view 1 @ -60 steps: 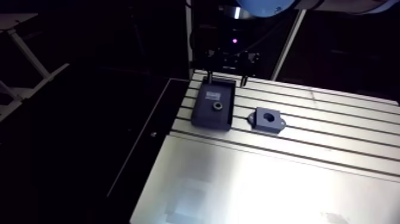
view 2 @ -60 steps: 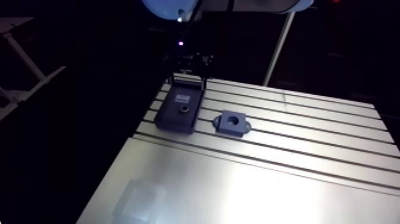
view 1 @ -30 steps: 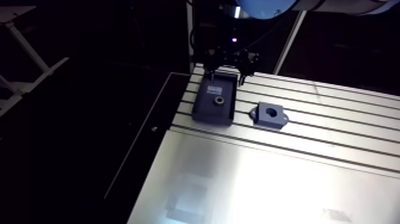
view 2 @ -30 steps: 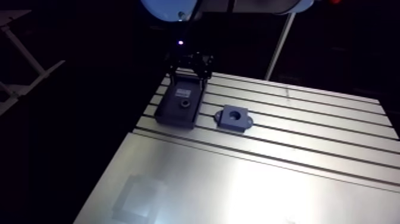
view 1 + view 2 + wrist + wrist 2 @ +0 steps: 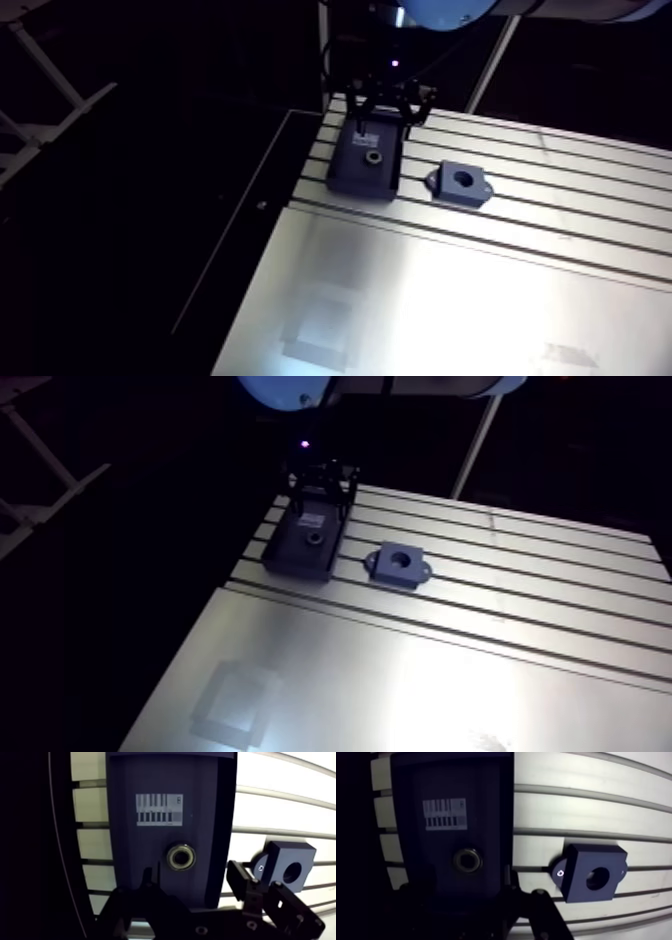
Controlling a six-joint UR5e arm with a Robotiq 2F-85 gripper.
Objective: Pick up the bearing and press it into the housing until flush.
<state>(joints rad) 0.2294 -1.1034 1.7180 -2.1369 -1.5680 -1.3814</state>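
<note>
Two fingers stood wide apart with nothing between them: the claw hung empty over the near end of the tray. One finger was over the tray's floor. The other sat out by the tray's edge, on the housing's side.

Just ahead of that gap lay the bearing, a small bright ring flat in the tray's middle and nearer the first finger than the second. It was untouched, and nothing was gripping it. Beyond it on the tray floor was a white label.

Off to the side of the outer finger, the housing stood on the slotted desk. It was a dark block with an empty round bore, apart from the tray.

By my read, this was the approach to the pick, and the press had not started. The claw was not yet centred on the ring, so the next move called for a small shift forward to straddle it. After that comes a drop until the fingertips flank its rim, then a close. The ring is small and low, so a shallow descent could let the fingers slip over it. One finger was also close to the tray wall and looked at risk of catching it on the way down.
</note>
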